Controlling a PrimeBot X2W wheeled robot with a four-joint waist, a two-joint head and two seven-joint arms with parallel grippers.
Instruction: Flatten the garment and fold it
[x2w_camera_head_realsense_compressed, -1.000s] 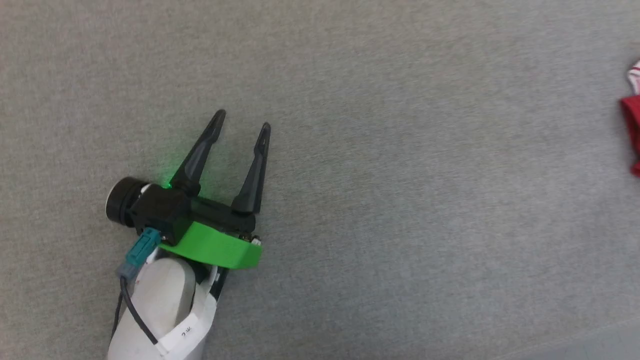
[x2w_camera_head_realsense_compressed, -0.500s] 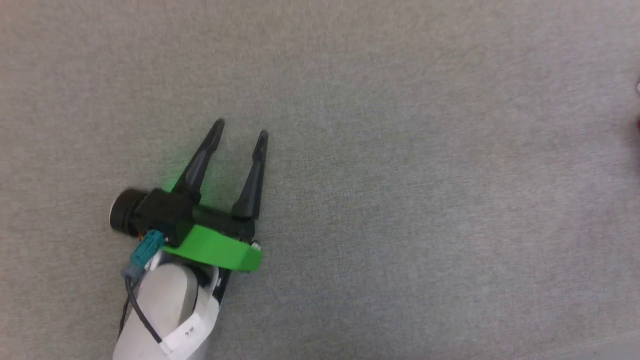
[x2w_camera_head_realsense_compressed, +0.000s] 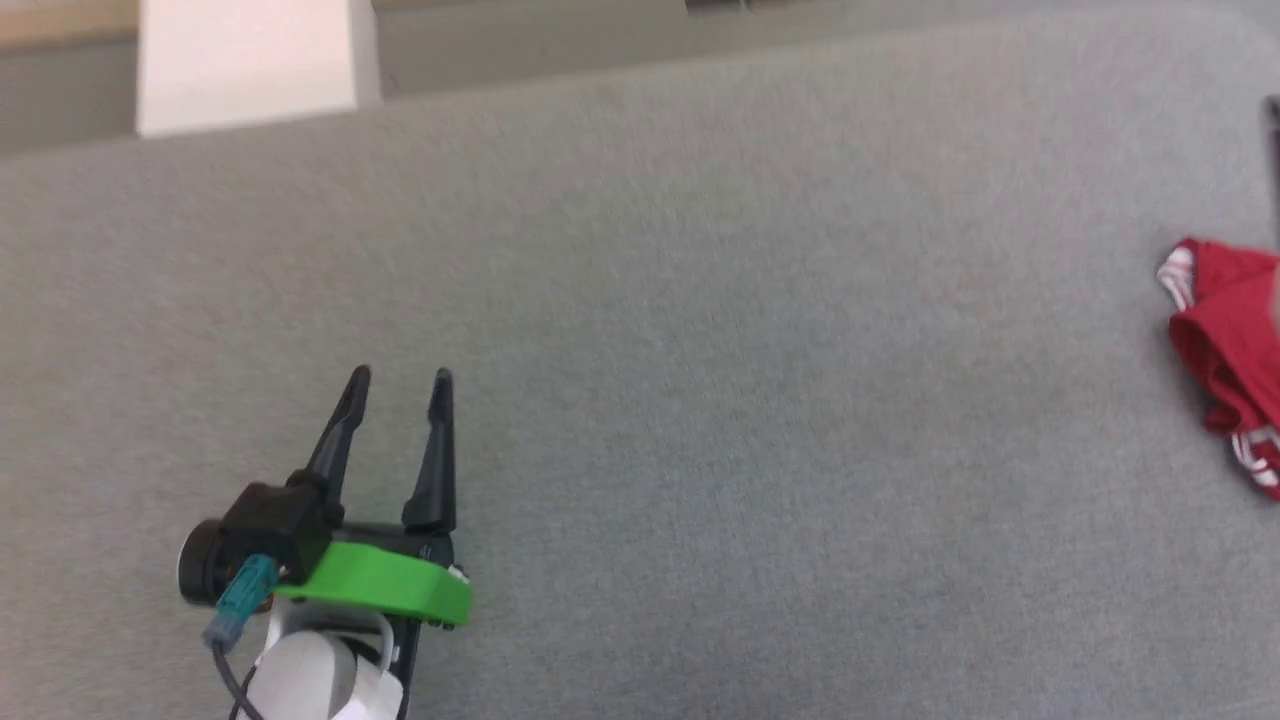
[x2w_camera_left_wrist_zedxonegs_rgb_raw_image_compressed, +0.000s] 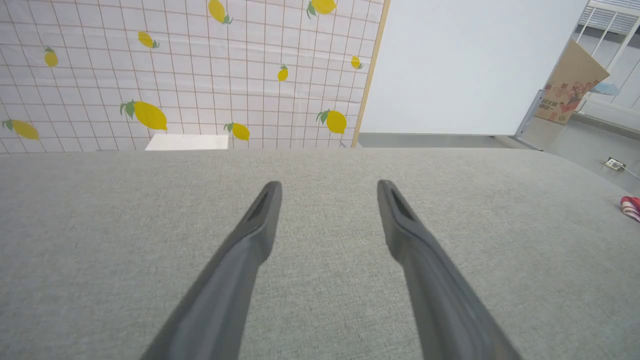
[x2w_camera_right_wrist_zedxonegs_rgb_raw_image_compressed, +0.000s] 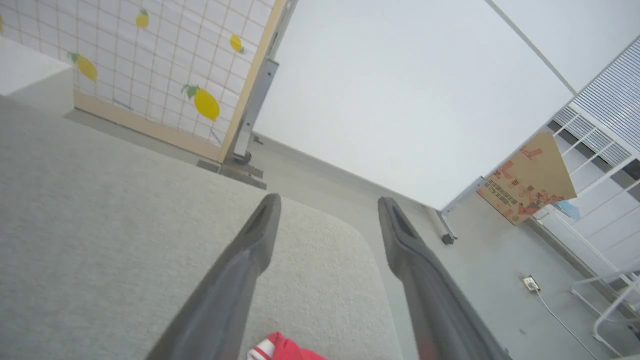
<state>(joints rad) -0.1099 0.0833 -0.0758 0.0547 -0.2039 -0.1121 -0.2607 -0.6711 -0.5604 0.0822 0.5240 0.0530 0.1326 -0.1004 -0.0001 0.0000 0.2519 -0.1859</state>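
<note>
Head camera has tilted up since a second ago, so the whole view has shifted: the far edge of the grey padded surface (x2w_camera_head_realsense_compressed: 700, 330) now shows, with a white block (x2w_camera_head_realsense_compressed: 245, 60) beyond it at far left, and more of the garment (x2w_camera_head_realsense_compressed: 1225, 340) comes in at the right edge than before. Left gripper (x2w_camera_head_realsense_compressed: 400, 374) sits lower in that view than earlier, but with the camera shift I cannot tell how much the arm itself has moved. Its fingers are spread as before, empty, pointing away over bare grey fabric at near left. Garment is a bunched red heap with red-white striped trim at its far and near ends, lying on the surface at the right, well apart from the left gripper, not flattened. Right gripper (x2w_camera_right_wrist_zedxonegs_rgb_raw_image_compressed: 329, 199) has its fingers spread wide with nothing between them. Red cloth with a striped edge lies just below them, near the rounded corner of the surface; whether a finger touches it I cannot tell. Lemon-print screen (x2w_camera_left_wrist_zedxonegs_rgb_raw_image_compressed: 200, 75) and a cardboard box (x2w_camera_left_wrist_zedxonegs_rgb_raw_image_compressed: 570, 85) stand beyond the surface.
</note>
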